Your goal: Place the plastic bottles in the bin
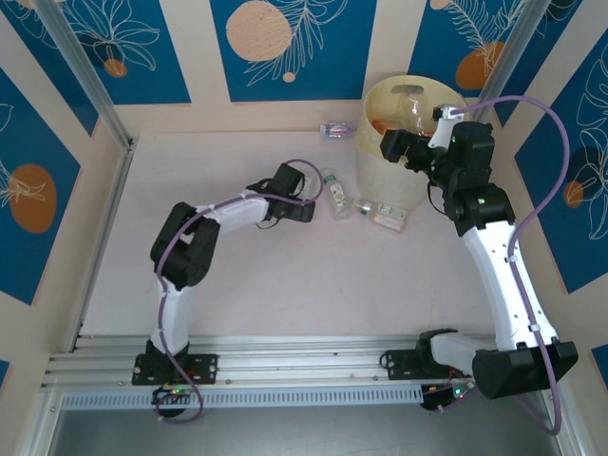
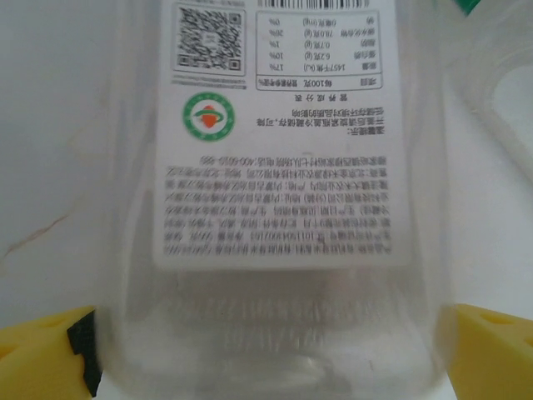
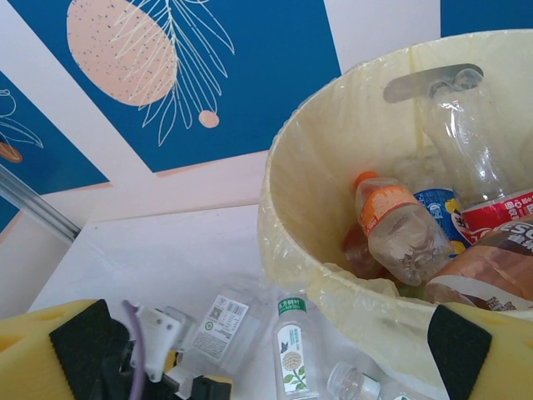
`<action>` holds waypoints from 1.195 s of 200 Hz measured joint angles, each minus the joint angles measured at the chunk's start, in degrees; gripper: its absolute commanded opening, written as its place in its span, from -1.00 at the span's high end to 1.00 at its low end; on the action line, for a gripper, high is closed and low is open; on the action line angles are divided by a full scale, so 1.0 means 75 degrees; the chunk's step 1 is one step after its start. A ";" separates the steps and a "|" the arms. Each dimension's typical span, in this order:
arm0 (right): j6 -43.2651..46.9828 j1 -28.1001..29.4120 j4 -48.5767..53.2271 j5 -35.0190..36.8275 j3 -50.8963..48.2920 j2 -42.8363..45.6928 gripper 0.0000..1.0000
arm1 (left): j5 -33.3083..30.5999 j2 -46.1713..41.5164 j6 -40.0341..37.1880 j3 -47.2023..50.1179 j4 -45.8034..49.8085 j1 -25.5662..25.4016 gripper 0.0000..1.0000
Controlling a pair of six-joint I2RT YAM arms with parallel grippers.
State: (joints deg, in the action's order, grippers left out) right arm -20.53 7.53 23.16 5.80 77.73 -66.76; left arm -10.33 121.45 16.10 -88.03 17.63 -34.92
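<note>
Clear bottle lies within the wide-open left gripper; right gripper gapes empty by the bin.

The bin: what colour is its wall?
Pale yellow bin; best seen in the right wrist view.

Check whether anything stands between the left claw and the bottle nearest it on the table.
Nothing visible does. The left claw is open, and the clear bottle lies right between its yellow fingers, with its white printed label facing the wrist camera. No other object sits in the gap between them.
</note>
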 measured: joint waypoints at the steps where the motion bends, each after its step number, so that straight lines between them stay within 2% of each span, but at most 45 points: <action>1: 0.0000 0.0000 0.0000 0.0000 -0.0006 0.0003 -0.99 | -0.0017 0.0017 -0.0003 -0.0023 0.0017 -0.0003 -1.00; 27: -0.0003 0.0000 0.0044 0.0000 -0.0134 0.0134 -0.99 | -0.0522 0.0592 -0.0085 -0.0679 0.0571 -0.0020 -1.00; 50: -0.0006 0.0000 0.0067 0.0000 -0.0297 0.0280 -0.98 | -0.0749 0.0720 -0.0157 -0.0758 0.0644 -0.0020 -0.97; 95: -0.0125 0.0003 0.0114 -0.0169 -0.0682 0.0434 -0.99 | -0.0755 0.0717 -0.0300 -0.0746 0.0536 -0.0026 -0.67; 132: -0.0323 0.0154 0.0111 -0.0557 -0.1102 0.0548 -0.99 | -0.0554 0.0248 -0.0420 0.0102 -0.0073 -0.0026 -0.27; 171: -0.0577 0.0306 -0.0006 -0.0682 -0.1338 0.0595 -0.99 | -0.0277 -0.0562 -0.0423 0.1408 -0.0708 -0.0026 0.06; 208: -0.0994 0.0405 -0.0265 -0.0842 -0.1478 0.0577 -0.99 | 0.0286 -0.1848 -0.0364 0.2999 -0.1728 -0.0026 1.00; 239: -0.1378 0.0522 -0.0455 -0.0968 -0.1478 0.0423 -0.99 | 0.0976 -0.2725 -0.0259 0.3558 -0.2500 -0.0032 1.00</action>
State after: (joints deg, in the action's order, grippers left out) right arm -30.87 11.44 19.75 -1.45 66.65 -63.59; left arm -3.01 101.01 14.15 -61.34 -1.13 -35.16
